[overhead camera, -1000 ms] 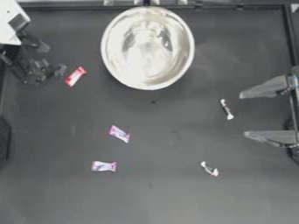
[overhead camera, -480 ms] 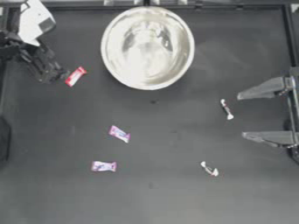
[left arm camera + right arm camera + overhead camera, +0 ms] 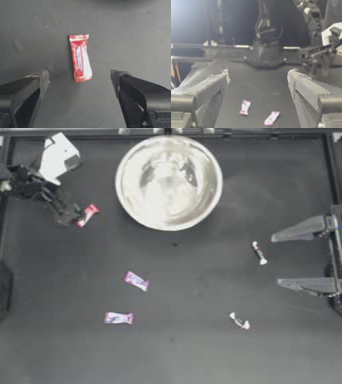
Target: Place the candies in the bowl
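Left wrist view: the left gripper (image 3: 79, 82) was found open over the red-and-white candy (image 3: 80, 58), lying left of the bowl (image 3: 168, 182). A skewed closure was judged liable to flick it away.

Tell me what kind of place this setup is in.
Probably a robot lab bench rather than a kitchen: a bare dark table with a framed edge, two arms at its sides, the left gripper open by the red-and-white candy, the right gripper parked open, plus a metal bowl and scattered candies.

a dark matte table (image 3: 174, 353) edged by a metal rail (image 3: 200, 132).
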